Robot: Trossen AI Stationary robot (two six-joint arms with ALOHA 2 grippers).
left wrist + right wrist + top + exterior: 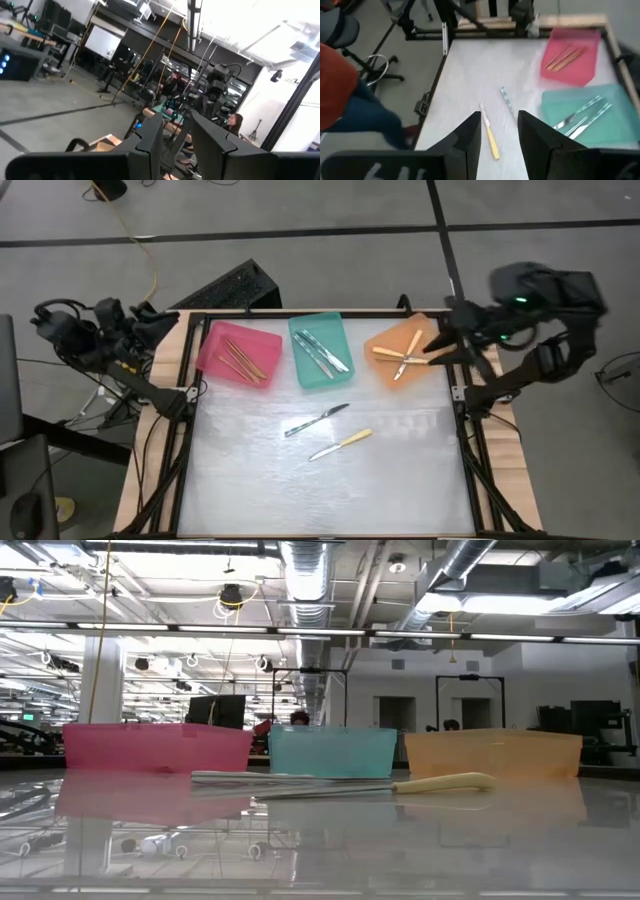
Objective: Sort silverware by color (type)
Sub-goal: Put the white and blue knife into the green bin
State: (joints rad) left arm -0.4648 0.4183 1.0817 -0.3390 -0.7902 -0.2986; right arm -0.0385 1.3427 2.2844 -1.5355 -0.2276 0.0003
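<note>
Your right gripper (497,135) hangs empty, fingers parted, over the orange tray (385,340); on the open table two utensils, yellow-handled (491,140) and teal-handled (507,100), lie unsorted.

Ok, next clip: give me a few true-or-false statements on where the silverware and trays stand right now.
1. Two utensils lie loose on the table: a teal-handled knife and a yellow-handled knife. True.
2. The pink tray is empty. False: it holds orange-tan utensils.
3. The teal tray stands between the pink and orange trays. True.
4. The right gripper holds a fork. False: nothing is between its fingers.
</note>
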